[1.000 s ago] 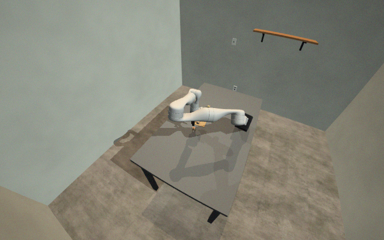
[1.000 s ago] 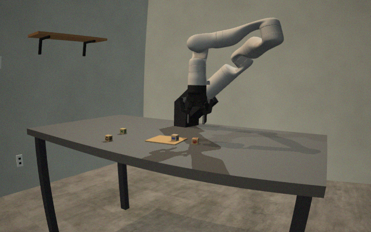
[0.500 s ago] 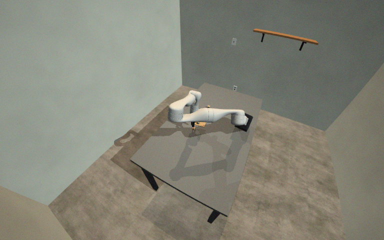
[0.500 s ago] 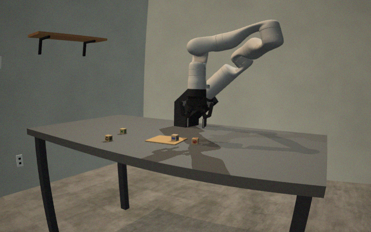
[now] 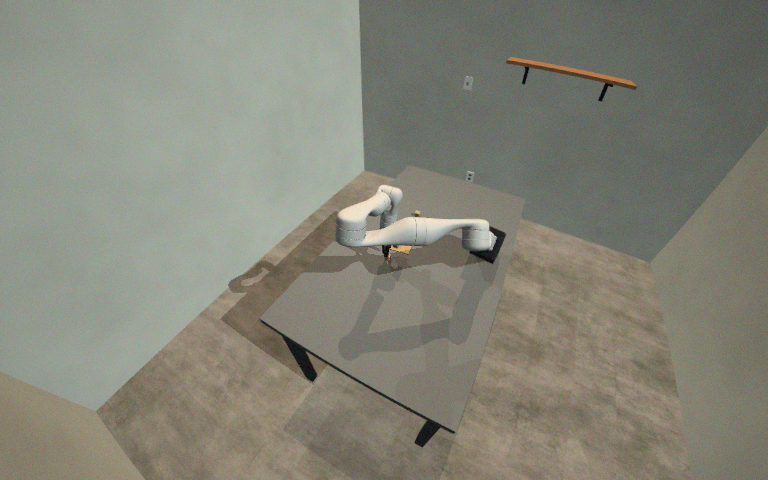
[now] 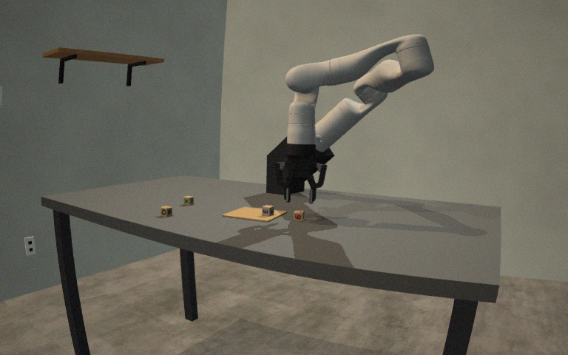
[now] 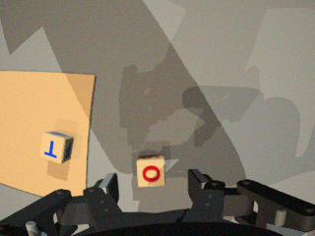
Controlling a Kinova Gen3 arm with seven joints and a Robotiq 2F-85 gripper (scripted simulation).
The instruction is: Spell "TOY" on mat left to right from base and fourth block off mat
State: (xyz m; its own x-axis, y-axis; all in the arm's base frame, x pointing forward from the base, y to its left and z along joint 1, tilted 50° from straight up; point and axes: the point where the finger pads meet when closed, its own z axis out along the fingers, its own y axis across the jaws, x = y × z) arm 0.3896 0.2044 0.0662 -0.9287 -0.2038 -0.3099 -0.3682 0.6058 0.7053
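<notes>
Hovering open, the pincer (image 6: 299, 197) (image 7: 153, 183) has room — O block (image 6: 298, 216) (image 7: 151, 172) beyond mat's edge.

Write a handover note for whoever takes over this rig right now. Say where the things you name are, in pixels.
Gripper (image 6: 299, 197) (image 7: 153, 183): jaws open, nothing held, above the table near the red O block (image 6: 298, 216) (image 7: 151, 171).
T block (image 6: 267, 210) (image 7: 57, 147): on the mat (image 6: 240, 213) (image 7: 30, 108), near one edge.
Red O block: on the table, beside the mat, off it.
Green-marked block (image 6: 188, 200) and dark-marked block (image 6: 166, 211): off the mat; top letters unreadable here.
Done: T on the mat.
Left: O and Y onto the mat, row and letter directions checked, fourth block kept off.
</notes>
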